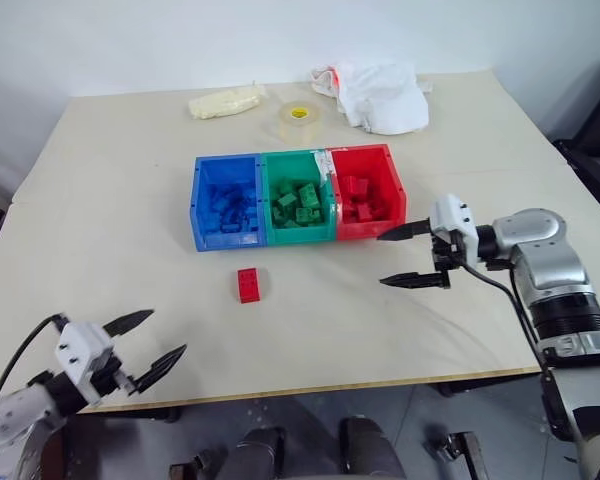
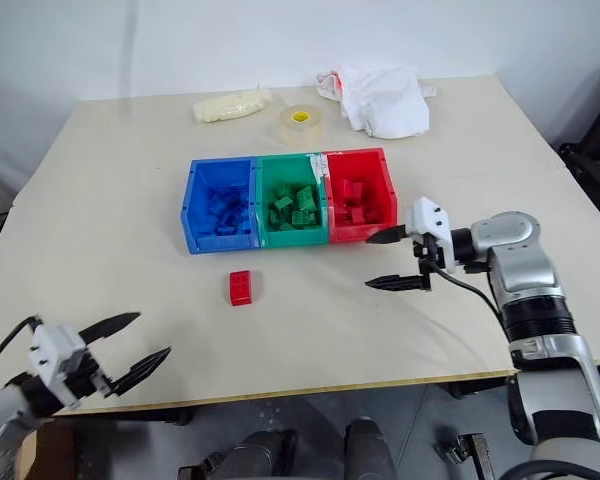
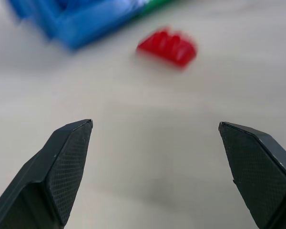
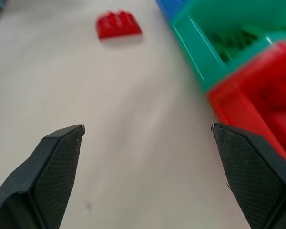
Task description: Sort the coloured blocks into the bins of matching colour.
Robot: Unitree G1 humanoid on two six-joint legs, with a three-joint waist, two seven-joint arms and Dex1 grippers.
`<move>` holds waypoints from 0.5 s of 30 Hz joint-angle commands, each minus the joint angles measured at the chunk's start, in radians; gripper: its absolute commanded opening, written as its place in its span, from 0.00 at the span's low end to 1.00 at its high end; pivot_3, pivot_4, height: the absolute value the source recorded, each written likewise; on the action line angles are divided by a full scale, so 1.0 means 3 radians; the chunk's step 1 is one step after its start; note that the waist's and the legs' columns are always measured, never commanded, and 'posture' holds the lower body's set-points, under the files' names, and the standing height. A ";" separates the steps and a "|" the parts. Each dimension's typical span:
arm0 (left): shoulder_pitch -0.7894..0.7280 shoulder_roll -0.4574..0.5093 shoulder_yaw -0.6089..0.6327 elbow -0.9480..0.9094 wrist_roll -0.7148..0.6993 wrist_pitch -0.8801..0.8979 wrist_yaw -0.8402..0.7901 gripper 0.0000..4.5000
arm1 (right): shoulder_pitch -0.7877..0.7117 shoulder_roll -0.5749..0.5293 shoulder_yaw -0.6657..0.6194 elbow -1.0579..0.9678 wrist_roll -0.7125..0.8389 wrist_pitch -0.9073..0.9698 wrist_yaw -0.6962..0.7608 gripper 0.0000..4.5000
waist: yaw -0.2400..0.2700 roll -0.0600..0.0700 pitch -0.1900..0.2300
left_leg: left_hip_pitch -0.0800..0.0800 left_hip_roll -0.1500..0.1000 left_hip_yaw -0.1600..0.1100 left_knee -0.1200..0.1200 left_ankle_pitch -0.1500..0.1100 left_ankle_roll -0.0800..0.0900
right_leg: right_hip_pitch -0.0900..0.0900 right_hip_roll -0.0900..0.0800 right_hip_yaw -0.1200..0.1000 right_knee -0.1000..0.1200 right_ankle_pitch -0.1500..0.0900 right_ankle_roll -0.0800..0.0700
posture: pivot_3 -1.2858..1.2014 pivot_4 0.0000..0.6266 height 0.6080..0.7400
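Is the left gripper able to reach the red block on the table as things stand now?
Probably yes. The left gripper is open and empty, and only bare table lies between it and the red block, which sits alone in front of the bins.

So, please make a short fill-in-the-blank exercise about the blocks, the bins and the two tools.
1. The only block on the table outside the bins is ____.
2. The middle bin is ____.
3. The roll of clear tape stands behind the ____ bin.
4. The left tool and right tool are both ____.

Missing words: red; green; green; open
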 commanded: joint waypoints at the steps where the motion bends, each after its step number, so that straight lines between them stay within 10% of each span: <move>1: 0.0171 -0.0016 0.0232 -0.0192 -0.0105 -0.0061 -0.0027 1.00 | -0.0019 -0.0041 -0.0099 -0.0077 0.0089 0.0026 0.0099 0.99 | 0.0036 0.0000 0.0000 | 0.0000 0.0001 0.0004 0.0000 0.0000 0.0000 | 0.0000 0.0001 0.0003 -0.0002 0.0000 0.0000 | 0.52 0.24 1.00; 15: -0.0975 -0.0136 -0.0844 -0.0625 0.0382 0.0702 0.0800 1.00 | 0.0224 0.0057 -0.0189 -0.0652 0.0202 0.0256 -0.0233 0.99 | 0.0150 0.0000 0.0000 | 0.0000 0.0003 0.0008 0.0004 -0.0003 0.0003 | 0.0005 0.0020 0.0006 -0.0015 0.0008 0.0003 | 0.52 0.24 1.00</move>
